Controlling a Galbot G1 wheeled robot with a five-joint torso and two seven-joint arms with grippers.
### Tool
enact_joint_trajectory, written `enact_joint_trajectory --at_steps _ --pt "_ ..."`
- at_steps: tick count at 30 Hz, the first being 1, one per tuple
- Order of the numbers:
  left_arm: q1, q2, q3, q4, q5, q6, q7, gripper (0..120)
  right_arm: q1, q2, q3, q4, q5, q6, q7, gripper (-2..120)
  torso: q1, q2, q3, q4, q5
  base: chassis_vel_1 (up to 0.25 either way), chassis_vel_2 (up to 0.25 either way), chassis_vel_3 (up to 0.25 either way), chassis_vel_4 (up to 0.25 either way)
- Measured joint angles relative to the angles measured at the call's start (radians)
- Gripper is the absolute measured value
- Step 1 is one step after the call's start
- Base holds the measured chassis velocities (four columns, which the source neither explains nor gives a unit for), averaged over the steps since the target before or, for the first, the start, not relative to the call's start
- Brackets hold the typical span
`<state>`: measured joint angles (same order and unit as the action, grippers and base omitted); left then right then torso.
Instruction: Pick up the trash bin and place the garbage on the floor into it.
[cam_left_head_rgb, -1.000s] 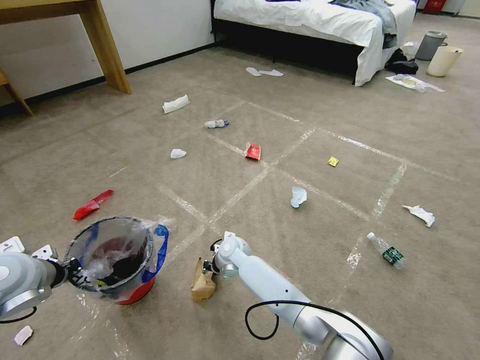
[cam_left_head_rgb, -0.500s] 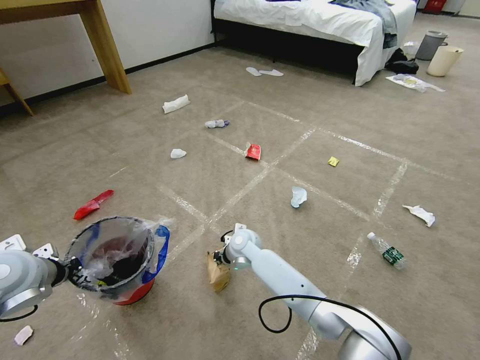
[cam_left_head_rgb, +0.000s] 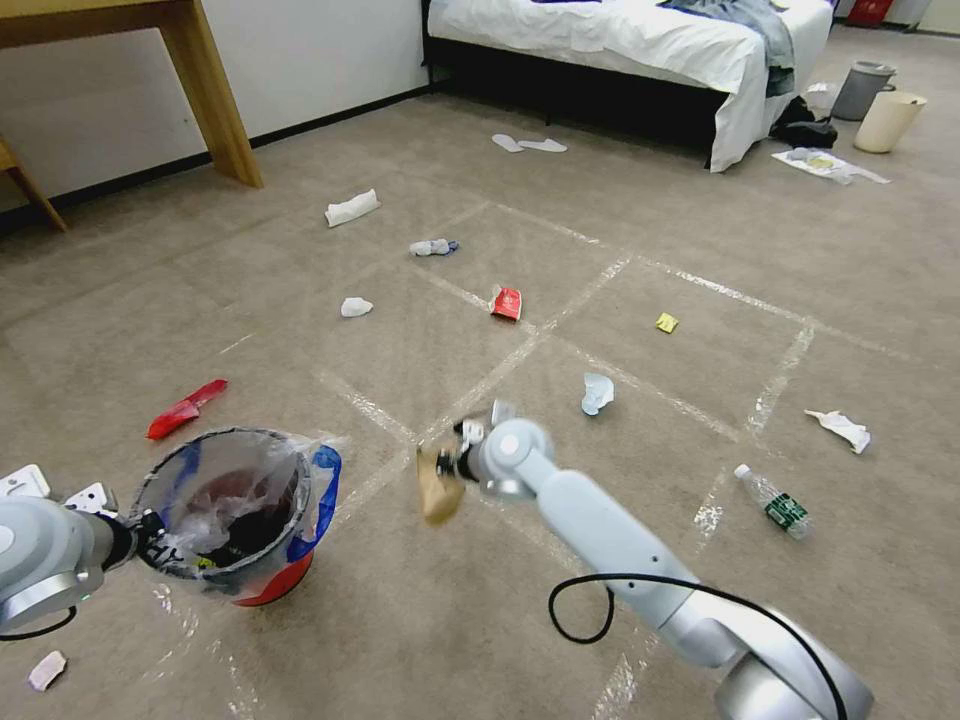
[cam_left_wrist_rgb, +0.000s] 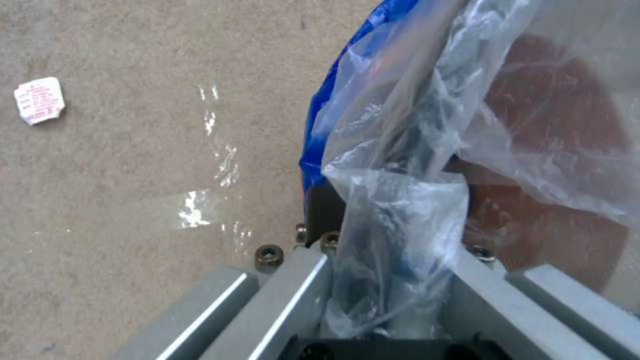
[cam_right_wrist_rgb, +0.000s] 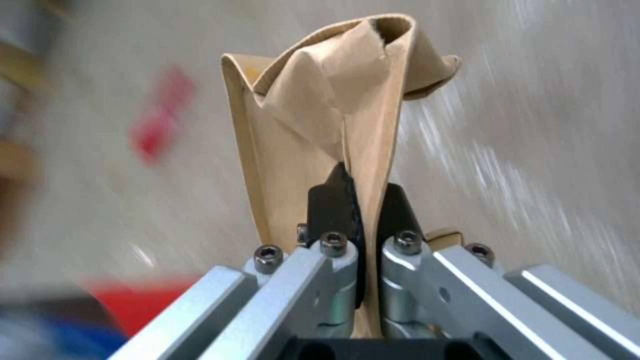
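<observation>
Gripping unmarked brown bag (cam_right_wrist_rgb: 333, 120), no txt.

Two pale blue-grey tubular robot arms with rounded silver joint housings: the right arm (cam_left_head_rgb: 600, 530) runs from a broad silver shoulder cap to a ball-shaped wrist, a thin black cable (cam_left_head_rgb: 600, 600) looping off its lower link. The left arm (cam_left_head_rgb: 45, 560) ends in a bulbous silver-grey housing carrying small white square tabs. Each wrist camera looks past ribbed brushed-aluminium gripper brackets (cam_right_wrist_rgb: 280, 300) fastened with dark socket-head screws (cam_right_wrist_rgb: 268, 254), with matt black fingers (cam_right_wrist_rgb: 327, 205) beyond.
</observation>
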<state>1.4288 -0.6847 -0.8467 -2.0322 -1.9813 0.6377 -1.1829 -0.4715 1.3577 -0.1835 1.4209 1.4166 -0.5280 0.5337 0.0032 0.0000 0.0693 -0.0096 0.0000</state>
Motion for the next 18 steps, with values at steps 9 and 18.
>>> enact_joint_trajectory --at_steps 9,18 --pt "-0.031 0.004 0.015 -0.019 -0.035 -0.016 -0.016 0 0.114 -0.082 0.042 0.022 -0.15 0.371 -0.605 0 0.0 0.0 0.0 -0.0002 0.0001 0.0 0.0 0.0 0.0" --pt "-0.049 -0.015 0.024 -0.022 -0.041 -0.029 -0.009 0 0.191 -0.065 -0.094 0.008 -0.099 0.491 -0.977 0 0.0 0.0 0.0 0.0001 -0.0001 0.0 0.0 0.0 0.0"
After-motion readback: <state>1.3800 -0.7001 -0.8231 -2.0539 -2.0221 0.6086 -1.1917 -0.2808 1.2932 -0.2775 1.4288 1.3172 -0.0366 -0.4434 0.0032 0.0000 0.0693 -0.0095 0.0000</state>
